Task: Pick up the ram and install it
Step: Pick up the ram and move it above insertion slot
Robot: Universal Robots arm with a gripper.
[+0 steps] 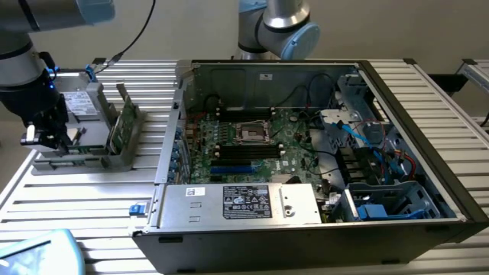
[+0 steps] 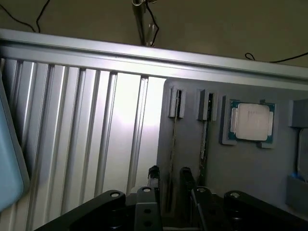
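In the exterior view the gripper [image 1: 47,137] hangs at the left of the frame, over a gray holder [image 1: 77,163] beside the open computer case [image 1: 428,137]. In the wrist view its fingers [image 2: 153,177] stand apart, closed on nothing; the ram [image 2: 173,139] stands on its edge in the holder, its near end between the two fingers.

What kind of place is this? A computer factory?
Probably a robot lab or workshop for putting computers together. A robot arm stands over a slatted metal table, next to an opened computer case with its green circuit board showing.
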